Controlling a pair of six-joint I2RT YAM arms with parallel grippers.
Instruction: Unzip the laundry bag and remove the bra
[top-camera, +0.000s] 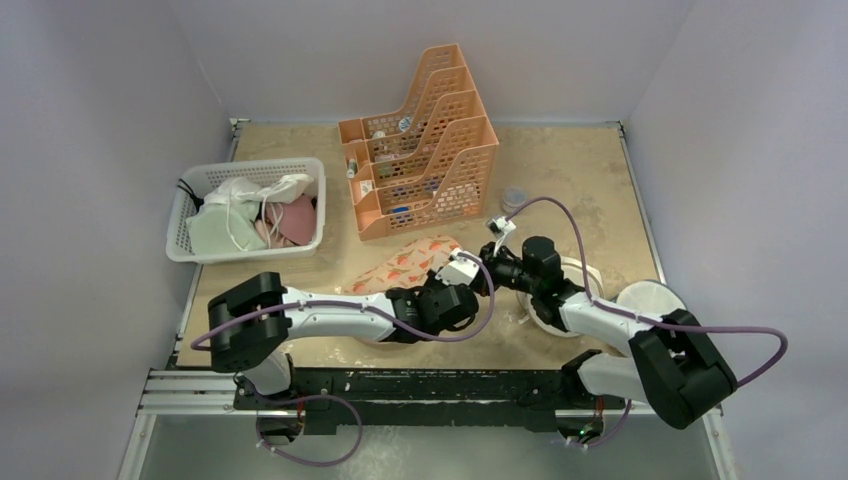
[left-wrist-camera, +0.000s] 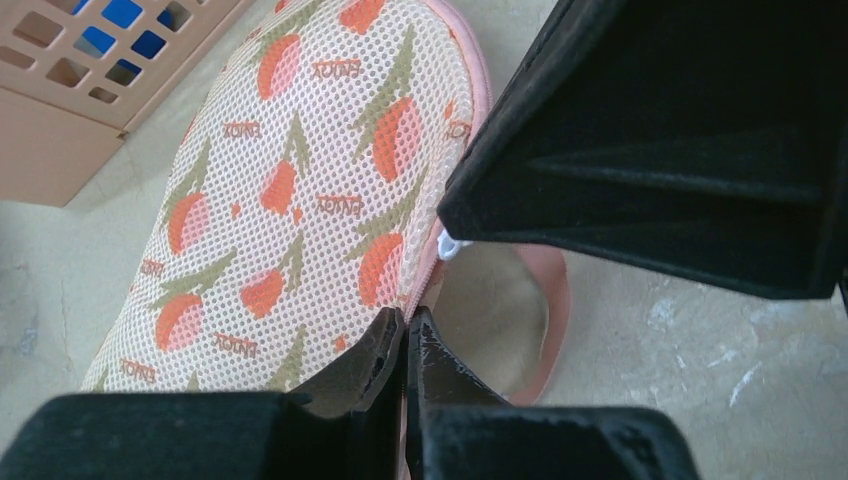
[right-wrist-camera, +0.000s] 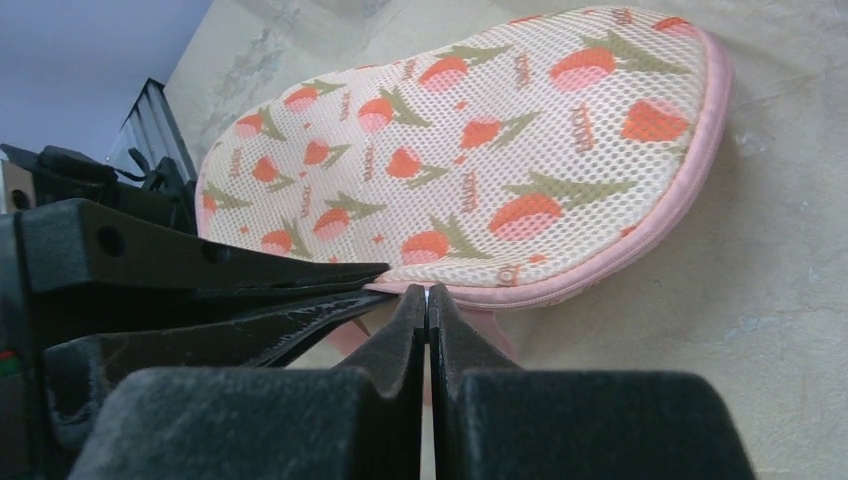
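The laundry bag (top-camera: 410, 262), peach mesh with a red-orange floral print and pink trim, is held up by its zip edge in front of the orange rack. My left gripper (left-wrist-camera: 405, 325) is shut on the bag's pink zip edge (left-wrist-camera: 432, 262) at its near end, and it also shows in the top view (top-camera: 468, 285). My right gripper (right-wrist-camera: 427, 296) is shut on the small white zipper pull (left-wrist-camera: 450, 246) right beside the left fingers (right-wrist-camera: 250, 300). The right gripper also shows in the top view (top-camera: 492, 262). A pink loop (left-wrist-camera: 556, 300) hangs from the bag's end. The bra is hidden.
An orange file rack (top-camera: 420, 145) stands just behind the bag. A white basket (top-camera: 175, 235) with white, pale-green and pink clothes sits at the left. Round white pouches (top-camera: 650, 298) lie under and beside the right arm. A small grey disc (top-camera: 513, 197) lies near the rack.
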